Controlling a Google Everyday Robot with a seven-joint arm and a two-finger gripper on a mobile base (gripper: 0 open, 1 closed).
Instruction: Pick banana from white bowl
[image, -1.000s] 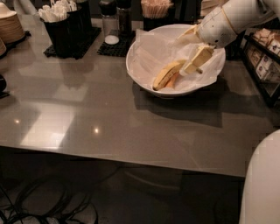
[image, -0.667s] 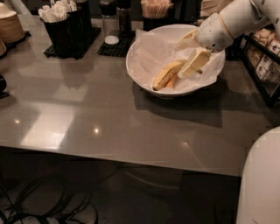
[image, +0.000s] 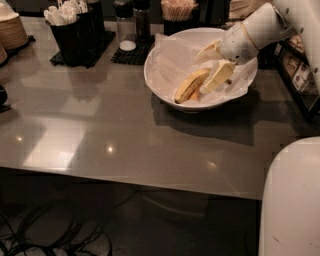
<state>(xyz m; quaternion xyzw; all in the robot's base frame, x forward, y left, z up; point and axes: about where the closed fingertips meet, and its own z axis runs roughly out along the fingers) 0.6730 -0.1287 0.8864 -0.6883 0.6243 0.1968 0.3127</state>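
The white bowl (image: 165, 55) with a crumpled paper liner stands on the grey table at the back right. The banana (image: 190, 84), yellow with brownish streaks, lies inside it, slanting from lower left to upper right. A smaller orange-tinted piece (image: 195, 95) shows just under it. My gripper (image: 211, 64) reaches in from the right over the bowl and is open. Its far finger (image: 207, 50) is above the banana's upper end. Its near finger (image: 218, 77) is right beside that end. The banana rests in the bowl, not held.
Black holders with white utensils (image: 70, 27) stand at the back left. A dark mat with a shaker and lid (image: 129, 42) is beside the bowl. A cup of straws (image: 178, 10) is behind it. Stacked brown plates (image: 11, 31) are far left. A white robot body (image: 292, 200) fills the lower right.
My gripper has moved a little left and down into the bowl, closer to the banana's upper end. The banana and bowl have not moved.
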